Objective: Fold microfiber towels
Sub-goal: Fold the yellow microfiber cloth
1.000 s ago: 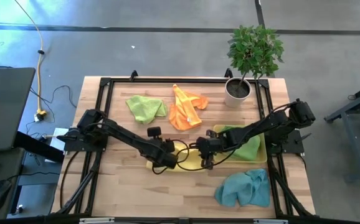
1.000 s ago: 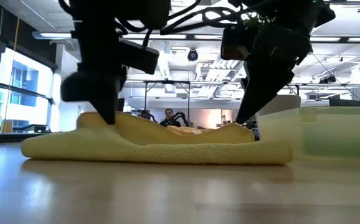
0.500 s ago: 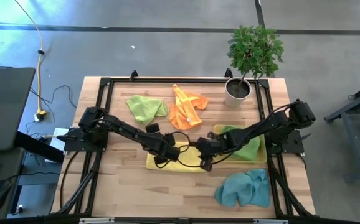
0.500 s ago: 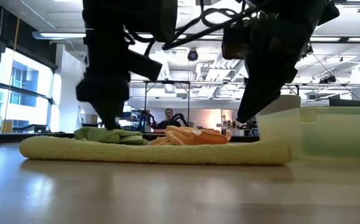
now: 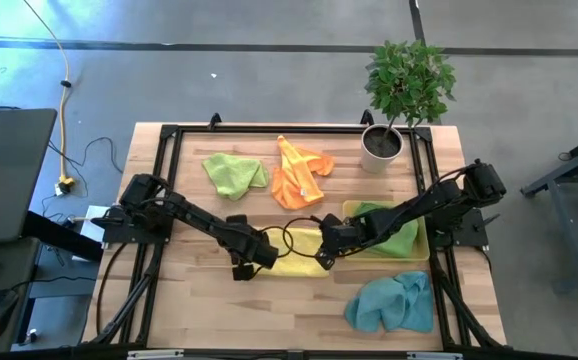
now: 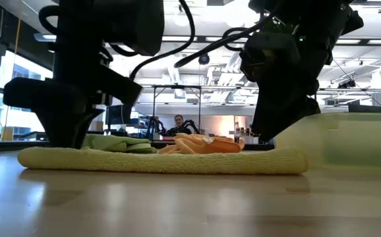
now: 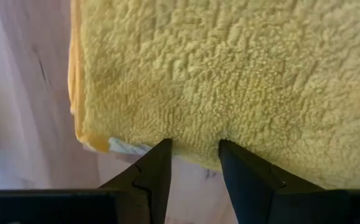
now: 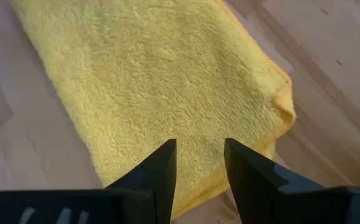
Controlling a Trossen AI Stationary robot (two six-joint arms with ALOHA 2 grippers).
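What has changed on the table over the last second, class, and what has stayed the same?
The left gripper let go of the yellow towel, whose raised fold dropped flat, and drew back towards the towel's left end, fingers open. The right gripper shifted slightly over the towel's right end, fingers open throughout. The lime green towel, orange towel, teal towel and plant pot stayed put.

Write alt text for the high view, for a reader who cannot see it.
Seen from above, two dark arms meet at a folded yellow towel on a wooden table, the left hand at its left end and the right hand at its right. A green towel and an orange towel lie behind, a teal towel in front, and a potted plant stands at the back right.
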